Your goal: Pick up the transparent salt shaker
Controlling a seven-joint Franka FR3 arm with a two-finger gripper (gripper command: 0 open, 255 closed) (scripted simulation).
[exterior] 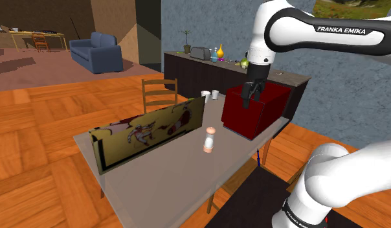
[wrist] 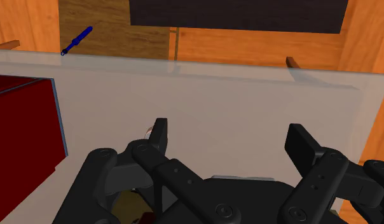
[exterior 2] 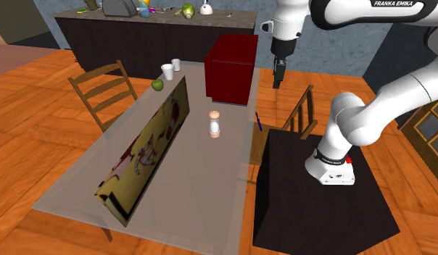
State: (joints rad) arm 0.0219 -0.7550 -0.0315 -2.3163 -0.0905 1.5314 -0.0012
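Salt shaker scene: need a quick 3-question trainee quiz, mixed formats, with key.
1. True or false: the fingers are shut on the salt shaker.
2. The box on the table is: A dark red, B blue, C green.
3. How many white cups stand on the table?
Key: 1 false, the fingers stand open, away from the shaker. 2 A. 3 two.
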